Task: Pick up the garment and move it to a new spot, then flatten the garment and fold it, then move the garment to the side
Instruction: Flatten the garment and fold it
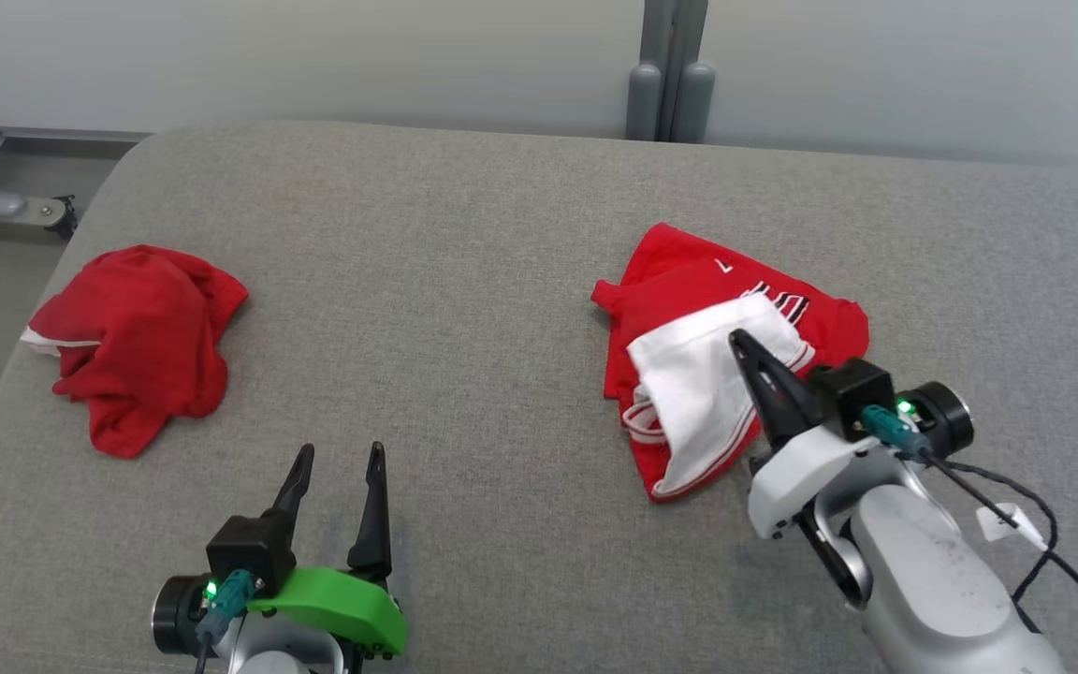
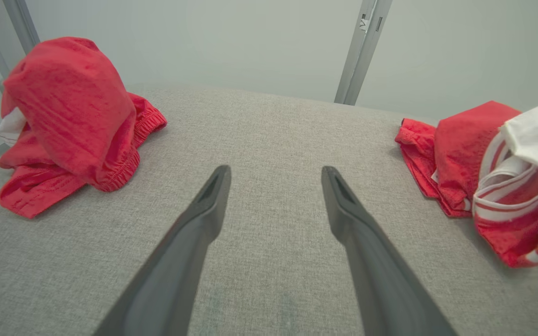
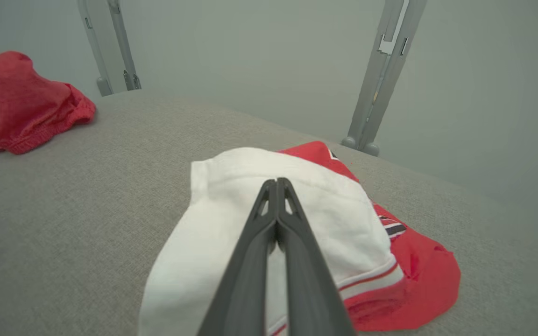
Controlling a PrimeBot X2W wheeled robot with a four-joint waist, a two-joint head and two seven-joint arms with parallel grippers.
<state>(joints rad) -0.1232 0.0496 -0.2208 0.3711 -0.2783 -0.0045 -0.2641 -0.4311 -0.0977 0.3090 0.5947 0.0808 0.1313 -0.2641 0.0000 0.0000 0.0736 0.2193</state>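
Garment (image 1: 689, 393), red and white, lies crumpled on the right of a grey cloth pad (image 1: 464, 328), with a pale wall (image 1: 314, 56) and grey post (image 1: 670, 84) behind. Its black lettering (image 1: 782, 298) is too folded to read. Right gripper (image 1: 735, 337) is clamped together at the white fold, perhaps pinching it; left gripper (image 1: 342, 449) gapes, empty.

The left gripper (image 2: 276, 172) hangs low over the grey cushion (image 2: 269, 121), its two dark fingers spread wide. A crumpled red garment (image 2: 68, 107) is heaped at the far left, and a red-and-white garment (image 2: 488, 177) lies to the right, both well apart from the fingers. A metal post (image 2: 362, 51) rises behind.
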